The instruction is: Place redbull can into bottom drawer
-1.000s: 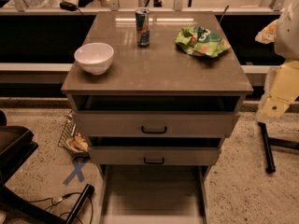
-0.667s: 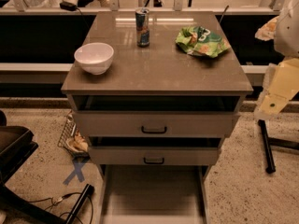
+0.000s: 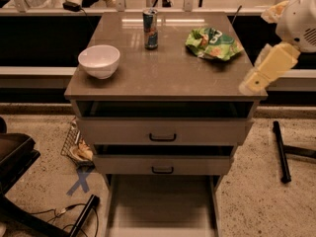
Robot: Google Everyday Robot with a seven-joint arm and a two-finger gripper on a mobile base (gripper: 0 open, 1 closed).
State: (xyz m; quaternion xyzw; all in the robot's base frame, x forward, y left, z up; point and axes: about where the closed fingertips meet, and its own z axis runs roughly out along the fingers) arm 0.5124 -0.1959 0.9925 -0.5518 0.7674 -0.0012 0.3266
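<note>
where the redbull can [image 3: 150, 28] stands: upright near the back edge of the cabinet top [image 3: 168, 73], about midway across, nothing touching it
white bowl [image 3: 99, 60]: on the left part of the same top, well apart from the can
green snack bag [image 3: 213, 43]: crumpled, lying to the right of the can, near but not touching it
gripper [image 3: 249, 85]: cream-coloured, hanging at the right front corner of the top, angled down and to the left, well apart from the can and holding nothing that shows
grip state: wide open
bottom drawer [image 3: 163, 201]: pulled out toward the camera at floor level, its flat floor bare
upper two drawers [image 3: 163, 132]: black-handled fronts, each drawn out a little
floor: a blue x mark [image 3: 79, 181] left of the cabinet, a black bar [image 3: 281, 152] lying at the right
</note>
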